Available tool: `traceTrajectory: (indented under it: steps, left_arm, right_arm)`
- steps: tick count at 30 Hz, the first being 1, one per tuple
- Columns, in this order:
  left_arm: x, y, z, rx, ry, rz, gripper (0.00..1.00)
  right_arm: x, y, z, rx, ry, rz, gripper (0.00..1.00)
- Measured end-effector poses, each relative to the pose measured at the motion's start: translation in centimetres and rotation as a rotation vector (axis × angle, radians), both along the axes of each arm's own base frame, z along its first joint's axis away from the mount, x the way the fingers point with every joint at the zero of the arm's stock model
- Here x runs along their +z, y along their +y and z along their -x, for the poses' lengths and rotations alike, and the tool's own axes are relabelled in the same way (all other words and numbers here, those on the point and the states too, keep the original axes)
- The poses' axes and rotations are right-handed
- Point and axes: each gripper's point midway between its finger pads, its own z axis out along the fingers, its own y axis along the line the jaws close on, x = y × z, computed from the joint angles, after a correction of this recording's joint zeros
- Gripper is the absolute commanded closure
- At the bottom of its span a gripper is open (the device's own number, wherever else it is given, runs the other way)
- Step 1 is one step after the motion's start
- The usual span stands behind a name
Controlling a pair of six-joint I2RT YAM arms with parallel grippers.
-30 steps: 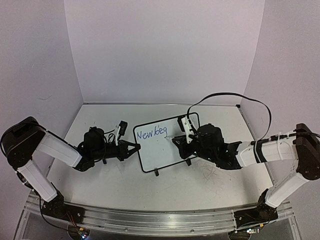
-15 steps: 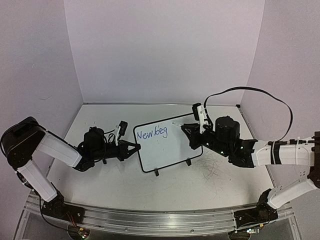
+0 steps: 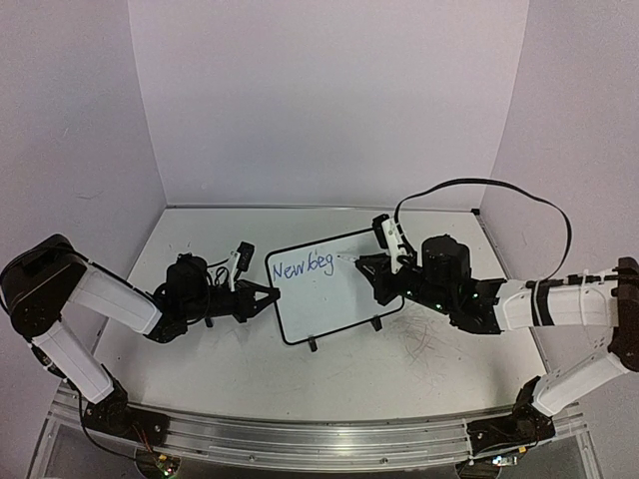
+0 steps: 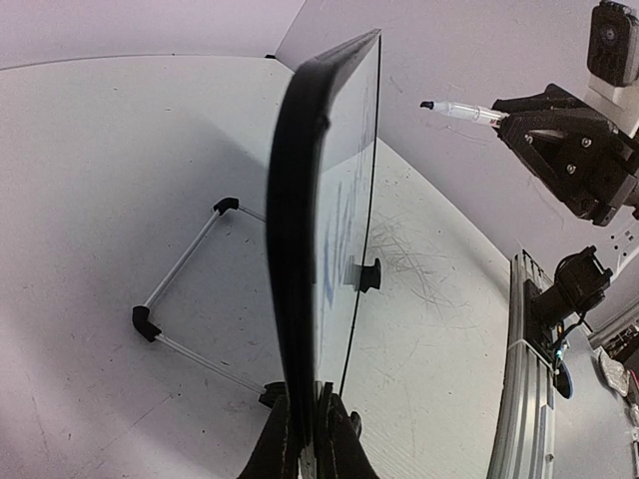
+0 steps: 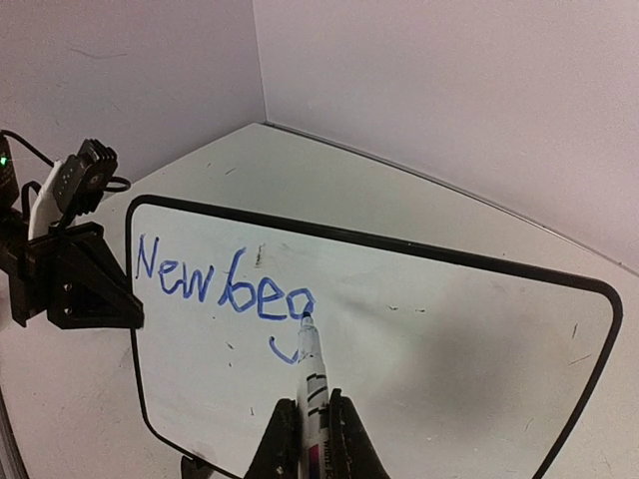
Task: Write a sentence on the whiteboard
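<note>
The whiteboard (image 3: 329, 299) stands upright at the table's middle, black-framed. The sentence (image 3: 303, 265) reads "New beg" in blue at its top left. My left gripper (image 3: 272, 294) is shut on the board's left edge; in the left wrist view the board (image 4: 300, 249) is edge-on between my fingertips (image 4: 310, 444). My right gripper (image 3: 377, 271) is shut on a white marker (image 5: 312, 384). In the right wrist view the tip lies over the "g" of the sentence (image 5: 225, 284). The left wrist view shows the marker (image 4: 461, 110) a small gap off the board's face.
The wire stand (image 4: 190, 289) props the board from behind, and a black foot (image 3: 313, 345) sits at the front. Grey scribble marks (image 3: 419, 344) cover the table right of the board. White walls close three sides. A metal rail (image 3: 300, 439) runs along the near edge.
My right gripper pulled the marker back to the right off the board, then came partway back left toward the "g". The writing and the left gripper have not changed.
</note>
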Motion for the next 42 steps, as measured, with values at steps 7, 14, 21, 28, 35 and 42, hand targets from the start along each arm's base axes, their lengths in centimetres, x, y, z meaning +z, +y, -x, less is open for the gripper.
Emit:
traceTrajectory:
  steps: [7, 14, 21, 28, 35, 42]
  left_arm:
    - [0.0, 0.1, 0.1, 0.002, -0.001, 0.000, 1.00]
    - [0.0, 0.1, 0.1, 0.005, -0.002, -0.001, 1.00]
    - [0.0, 0.1, 0.1, 0.006, -0.001, -0.002, 1.00]
    - [0.0, 0.1, 0.1, 0.006, 0.000, -0.003, 1.00]
    - [0.0, 0.1, 0.1, 0.005, 0.000, -0.003, 1.00]
    - [0.0, 0.1, 0.1, 0.005, 0.000, -0.003, 1.00]
  right_arm:
    - [-0.1, 0.8, 0.1, 0.027, 0.000, 0.008, 1.00]
    - [0.0, 1.6, 0.4, 0.046, -0.021, 0.028, 1.00]
    - [0.0, 1.2, 0.1, 0.010, -0.046, 0.051, 1.00]
    - [-0.1, 0.9, -0.3, -0.021, -0.048, 0.060, 1.00]
    - [-1.0, 1.2, -0.6, -0.025, -0.036, 0.078, 1.00]
    - [-0.7, 1.1, -1.1, -0.045, -0.044, 0.075, 1.00]
